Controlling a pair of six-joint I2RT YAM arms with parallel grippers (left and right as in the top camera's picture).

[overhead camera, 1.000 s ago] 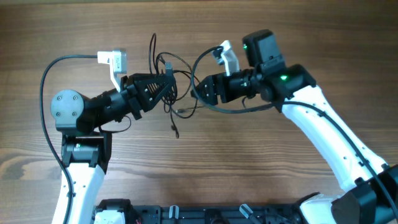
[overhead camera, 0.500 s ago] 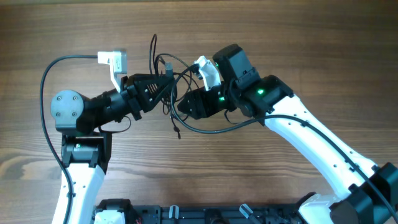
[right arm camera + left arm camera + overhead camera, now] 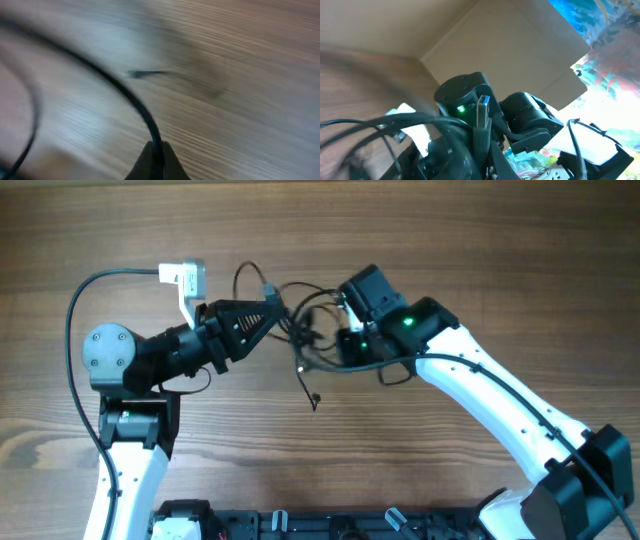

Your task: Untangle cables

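Observation:
The cables (image 3: 300,330) form a loose tangle of thin black wires held up between my two grippers, and one free end (image 3: 314,401) dangles toward the table. My left gripper (image 3: 272,310) is shut on a cable just below its silver plug (image 3: 482,107), which sticks up from the left gripper (image 3: 482,137) in the left wrist view. My right gripper (image 3: 325,348) reaches into the right side of the tangle. In the right wrist view the right gripper (image 3: 156,154) is shut on one black cable (image 3: 120,90), which arcs away up and to the left above the blurred wooden table.
The wooden table (image 3: 450,240) lies under both arms. A thicker black arm cable (image 3: 75,310) loops at the left, and another (image 3: 400,370) hangs under the right wrist. A dark rack (image 3: 300,525) sits at the front edge.
The right gripper moved left into the tangle, shut on one cable and drew back to the right. The tangle and its dangling end shifted right. The left gripper held still.

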